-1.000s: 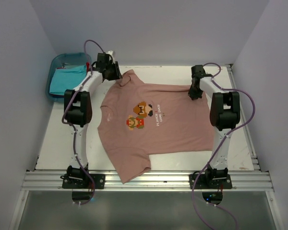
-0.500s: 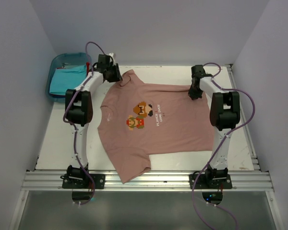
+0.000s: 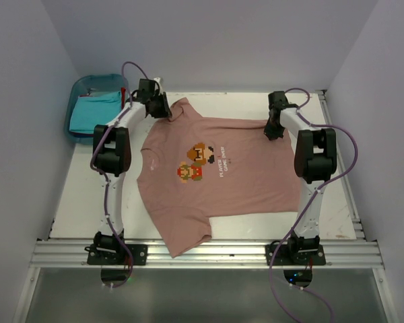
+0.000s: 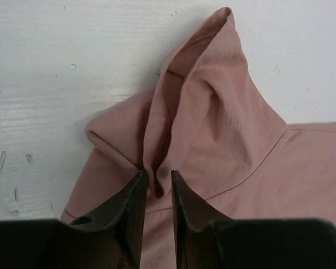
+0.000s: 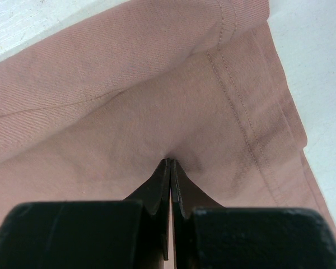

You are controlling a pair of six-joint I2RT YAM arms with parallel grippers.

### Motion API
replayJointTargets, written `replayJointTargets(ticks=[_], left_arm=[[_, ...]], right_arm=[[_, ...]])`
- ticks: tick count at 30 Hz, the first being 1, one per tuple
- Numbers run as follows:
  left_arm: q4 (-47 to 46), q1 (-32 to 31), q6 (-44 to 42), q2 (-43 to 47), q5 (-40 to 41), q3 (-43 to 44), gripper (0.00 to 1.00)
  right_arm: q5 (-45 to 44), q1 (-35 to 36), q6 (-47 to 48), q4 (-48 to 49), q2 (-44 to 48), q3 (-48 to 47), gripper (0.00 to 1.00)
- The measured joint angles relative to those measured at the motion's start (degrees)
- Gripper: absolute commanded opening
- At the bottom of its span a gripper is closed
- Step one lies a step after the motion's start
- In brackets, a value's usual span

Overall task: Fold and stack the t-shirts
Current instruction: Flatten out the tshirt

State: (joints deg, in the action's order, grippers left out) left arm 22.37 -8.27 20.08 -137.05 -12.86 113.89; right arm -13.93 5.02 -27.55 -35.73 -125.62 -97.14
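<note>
Top cam only shows the whole dusty pink cloth t-shirt point(image 3: 242, 182). It lies flat and print-up on the white worktop point(image 3: 81, 188), neck to the left, hem to the right. At the far left corner stands a blue plastic bin point(image 3: 74, 101) w/ a folded turquoise cloth tee point(image 3: 94, 113) inside. No wrist cam sees these two.

The left pincer point(image 3: 167, 111) is at the far sleeve and the right pincer point(image 3: 275, 131) at the far hem corner, but here both are too small to judge the grip.

Left wrist cam gives it: the pincer is narrow. A raised ridge of sleeve cloth sits btw. the two dark fingers point(image 4: 131, 213), both touching it. The sleeve is bunched into a peak, w/ bare worktop beyond.

Right wrist cam: the fingers are pressed together w/ pink cloth pinched at the tips, puckering there. The double-stitched hem runs just to the right of them.

Writing: next to the pixel-figure chest print point(image 3: 195, 163) is small white text, turned sideways. It seems to read "PLAYER 1 GAME OVER", but it is very small.

Edges: the near sleeve goes over the worktop's near edge onto the metal rail point(image 3: 239, 254). Left of the tee is a wide bare strip, and right of the hem a narrower one. Grey walls stand close on both sides.
</note>
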Motion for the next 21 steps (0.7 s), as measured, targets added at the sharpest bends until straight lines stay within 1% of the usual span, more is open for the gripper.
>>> replayJointTargets(ticks=[3,4,5,15,18,21], left_arm=[[0.0,0.0,0.3,0.0,-0.1,0.0,0.14],[0.0,0.0,0.4,0.0,-0.2,0.0,0.04],[0.0,0.0,0.5,0.0,-0.2,0.0,0.0],[0.0,0.0,0.3,0.1,-0.1,0.0,0.0],[0.0,0.0,-0.1,0.4,1.4,0.5,0.0],[0.0,0.0,-1.0,0.4,3.7,3.0,0.0]], right_arm=[[0.0,0.0,0.0,0.0,0.0,0.0,0.0],[0.0,0.0,0.0,0.0,0.0,0.0,0.0],[0.0,0.0,0.0,0.0,0.0,0.0,0.0],[0.0,0.0,0.0,0.0,0.0,0.0,0.0],[0.0,0.0,0.0,0.0,0.0,0.0,0.0],[0.0,0.0,0.0,0.0,0.0,0.0,0.0]])
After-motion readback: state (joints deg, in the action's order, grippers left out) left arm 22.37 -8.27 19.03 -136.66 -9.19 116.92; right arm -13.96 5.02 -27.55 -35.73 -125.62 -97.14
